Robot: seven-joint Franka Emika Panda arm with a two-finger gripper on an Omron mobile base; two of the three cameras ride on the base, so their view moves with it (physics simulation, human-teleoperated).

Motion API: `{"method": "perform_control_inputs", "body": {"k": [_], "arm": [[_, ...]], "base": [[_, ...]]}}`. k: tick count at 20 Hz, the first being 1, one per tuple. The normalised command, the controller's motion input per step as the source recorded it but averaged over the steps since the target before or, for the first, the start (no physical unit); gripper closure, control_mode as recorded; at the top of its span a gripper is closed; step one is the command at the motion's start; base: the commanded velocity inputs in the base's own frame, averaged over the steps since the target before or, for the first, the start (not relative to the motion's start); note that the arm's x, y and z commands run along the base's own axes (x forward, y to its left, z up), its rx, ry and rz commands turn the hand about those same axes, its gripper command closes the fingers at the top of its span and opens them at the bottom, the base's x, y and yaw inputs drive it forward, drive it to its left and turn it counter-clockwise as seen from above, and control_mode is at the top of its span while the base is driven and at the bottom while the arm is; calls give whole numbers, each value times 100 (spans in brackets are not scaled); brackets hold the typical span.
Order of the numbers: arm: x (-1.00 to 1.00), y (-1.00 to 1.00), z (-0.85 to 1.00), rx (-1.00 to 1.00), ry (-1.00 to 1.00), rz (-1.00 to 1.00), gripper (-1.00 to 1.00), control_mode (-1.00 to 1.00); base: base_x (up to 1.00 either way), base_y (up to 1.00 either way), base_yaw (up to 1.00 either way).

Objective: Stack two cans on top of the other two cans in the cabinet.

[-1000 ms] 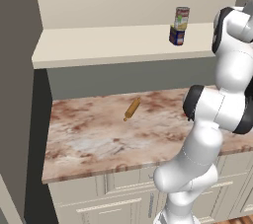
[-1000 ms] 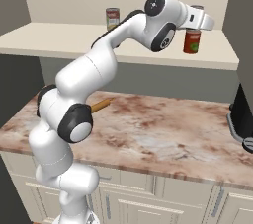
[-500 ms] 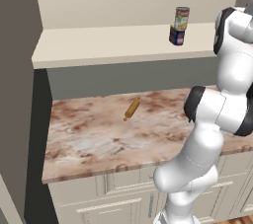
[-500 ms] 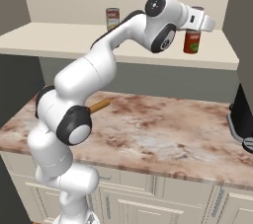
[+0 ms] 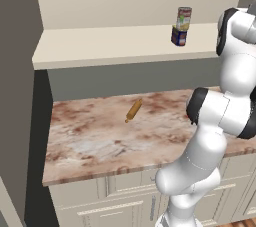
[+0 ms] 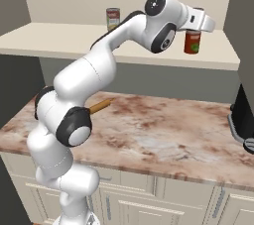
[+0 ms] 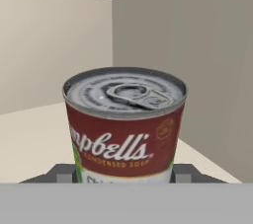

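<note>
We take the cream shelf board [image 6: 74,45] of the cabinet [image 5: 100,1] as our landmark. In the right base view the gripper [image 6: 194,34] is at the right end of this board, and its fingers are closed on a red-and-white can [image 6: 192,42] with a silver lid. This can is right on top of another red can, which stands on the board, near the front edge. In the hand view we see the same can [image 7: 126,124] very close, upright, with the pull-tab lid on top and the red label facing us; the two finger tips [image 7: 64,172] stand against its lower sides.

Just to the right of the held can the cabinet's side wall [image 6: 243,26] rises, so the room on that side is narrow. To the left of it the board is free for a long stretch.

Toward the back of the board, left of the gripper, we see another can [image 6: 113,19] with a red label. In the left base view this labelled can [image 5: 183,19] stands on a short dark blue can [image 5: 178,36], and the stack sits toward the right part of the board, a little behind the front edge. Whether the upper can sits exactly centred we cannot tell, the stack is too small there.

Below the board, on the marbled counter [image 5: 100,136], a wooden rolling pin [image 5: 133,110] lies slanted, well apart from the counter's front edge.
</note>
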Motion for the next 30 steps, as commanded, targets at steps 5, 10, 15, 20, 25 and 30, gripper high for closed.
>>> {"method": "perform_control_inputs", "body": {"k": [5,10,15,20,25,30], "arm": [[0,0,-6,0,2,0,100,-100],[1,0,-16,0,4,0,100,-100],[0,0,-19,0,1,0,-100,-100],[1,0,-13,0,0,0,-100,-100],[1,0,-10,0,0,0,-100,-100],[3,-1,-8,0,0,0,-100,-100]], "base": [[0,0,0],[0,0,0],[0,0,0],[0,0,0],[0,0,0],[0,0,0]]}}
